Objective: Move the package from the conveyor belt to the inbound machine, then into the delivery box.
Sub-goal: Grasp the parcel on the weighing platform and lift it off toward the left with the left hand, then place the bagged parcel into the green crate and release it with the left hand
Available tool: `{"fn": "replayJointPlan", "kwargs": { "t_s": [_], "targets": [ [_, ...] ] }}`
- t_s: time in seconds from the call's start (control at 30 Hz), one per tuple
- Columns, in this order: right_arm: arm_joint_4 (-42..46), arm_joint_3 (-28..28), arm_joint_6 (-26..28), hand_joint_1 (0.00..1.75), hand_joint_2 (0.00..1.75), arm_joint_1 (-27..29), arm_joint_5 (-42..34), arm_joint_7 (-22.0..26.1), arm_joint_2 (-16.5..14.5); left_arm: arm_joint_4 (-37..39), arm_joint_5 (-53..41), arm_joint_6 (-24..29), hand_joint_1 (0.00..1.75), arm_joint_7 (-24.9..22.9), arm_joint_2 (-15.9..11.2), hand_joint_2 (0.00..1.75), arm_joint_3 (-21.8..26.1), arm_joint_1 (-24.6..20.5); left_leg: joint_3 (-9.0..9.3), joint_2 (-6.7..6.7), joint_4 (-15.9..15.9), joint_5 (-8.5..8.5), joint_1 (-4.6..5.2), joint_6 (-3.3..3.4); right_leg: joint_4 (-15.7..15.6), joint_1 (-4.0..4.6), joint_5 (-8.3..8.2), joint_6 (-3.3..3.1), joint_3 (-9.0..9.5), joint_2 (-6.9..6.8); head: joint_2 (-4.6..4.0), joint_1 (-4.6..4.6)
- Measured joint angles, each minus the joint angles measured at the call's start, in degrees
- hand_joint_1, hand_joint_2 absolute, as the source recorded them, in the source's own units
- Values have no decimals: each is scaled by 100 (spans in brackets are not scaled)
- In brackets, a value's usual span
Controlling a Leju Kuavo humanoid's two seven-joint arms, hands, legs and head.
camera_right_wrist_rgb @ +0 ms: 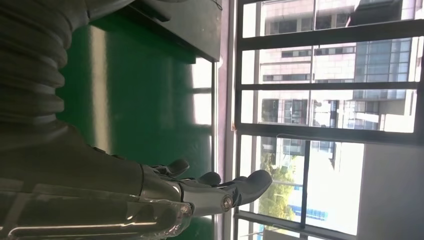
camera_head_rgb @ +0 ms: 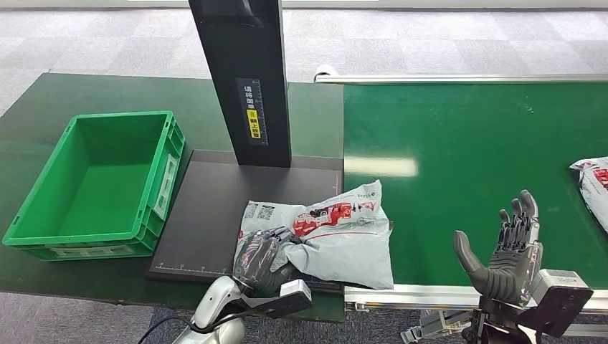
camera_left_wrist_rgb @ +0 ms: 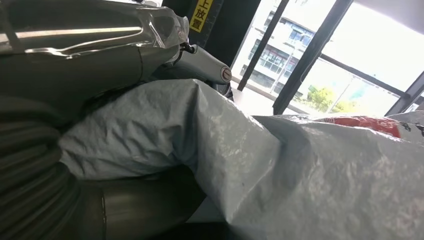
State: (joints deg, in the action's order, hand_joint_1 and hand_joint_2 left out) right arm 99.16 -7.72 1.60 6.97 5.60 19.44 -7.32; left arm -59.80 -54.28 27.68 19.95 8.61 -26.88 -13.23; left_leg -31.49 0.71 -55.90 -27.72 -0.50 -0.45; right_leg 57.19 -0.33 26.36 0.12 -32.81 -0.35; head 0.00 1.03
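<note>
Straddling the seam at lower centre of the head view, a crinkled grey plastic package (camera_head_rgb: 337, 233) with red print was recorded lying partly on the matte black platform of the inbound machine (camera_head_rgb: 208, 208) and partly on the green conveyor belt (camera_head_rgb: 466, 143), its near corner overhanging the belt's silver front rail. The left hand (camera_head_rgb: 262, 261) was seen clamped on the package's lower-left corner, dark fingers curled over the film; in the left wrist view the wrinkled film (camera_left_wrist_rgb: 280, 170) was pressed between the grey thumb and the fingers. The right hand (camera_head_rgb: 505, 251) was held released at lower right, fingers spread and upright, above the belt's near edge, grasping nothing. A second package (camera_head_rgb: 594, 188), of the same grey film, was cut by the right frame edge. A rigid, ribbed green plastic delivery box (camera_head_rgb: 93, 186), rectangular and open-topped, stood at left on the dark green table, just beside the platform's left edge. The machine's glossy black upright column (camera_head_rgb: 244, 79) rose at upper centre. Bare belt surface lay between the two packages.
</note>
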Motion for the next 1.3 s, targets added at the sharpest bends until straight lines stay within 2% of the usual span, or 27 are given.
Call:
{"fn": "replayJointPlan", "kwargs": {
  "t_s": [0.13,0.27,0.43,0.53,0.77,0.97,1.1,1.2,1.3],
  "targets": [
    [0,0,3,0,175,0,-1,-4,0,-144,33,-16,175,22,-13,175,38,52,-1,0,0,0,0,0,0,0,0,0,-1,0,0,0],
    [-1,0,37,0,175,8,-22,-4,0,-504,155,286,175,216,-100,175,68,123,-4,1,0,0,-1,0,1,1,0,0,-5,1,0,0],
    [-43,4,87,0,175,42,-94,66,2,-1614,-22,219,175,41,-453,175,297,-10,-4,1,0,2,-2,-2,2,3,0,0,-7,1,0,1],
    [-85,19,92,0,175,43,-109,87,2,-2001,-67,176,175,11,-594,175,416,-131,-4,0,0,2,-2,-2,2,3,0,0,-6,0,0,0],
    [-339,184,77,0,175,37,-289,124,28,-2454,-242,733,175,-76,-1105,175,833,-742,-5,0,0,4,-4,-3,4,5,-1,-1,-7,0,0,0],
    [-684,376,107,0,175,-66,-481,176,168,-2442,-327,1141,175,-140,-1677,175,1552,-1359,-4,6,1,6,-6,-5,8,9,-1,-3,-9,3,0,-1],
    [-863,497,148,0,175,-151,-507,189,215,-2242,-728,1185,175,-90,-1881,175,2155,-1655,-5,4,1,6,-6,-6,8,9,-1,-3,-11,3,0,-1],
    [-935,558,168,0,175,-195,-518,197,233,-1830,-1225,1186,175,-319,-2018,175,2508,-1886,-5,6,1,6,-6,-6,8,9,-1,-3,-11,4,0,-2],
    [-980,607,179,0,175,-237,-553,197,253,-1132,-1673,1185,175,-757,-2182,175,2750,-2157,-4,11,1,7,-6,-7,8,9,-1,-4,-12,5,0,-2]
  ]
}}
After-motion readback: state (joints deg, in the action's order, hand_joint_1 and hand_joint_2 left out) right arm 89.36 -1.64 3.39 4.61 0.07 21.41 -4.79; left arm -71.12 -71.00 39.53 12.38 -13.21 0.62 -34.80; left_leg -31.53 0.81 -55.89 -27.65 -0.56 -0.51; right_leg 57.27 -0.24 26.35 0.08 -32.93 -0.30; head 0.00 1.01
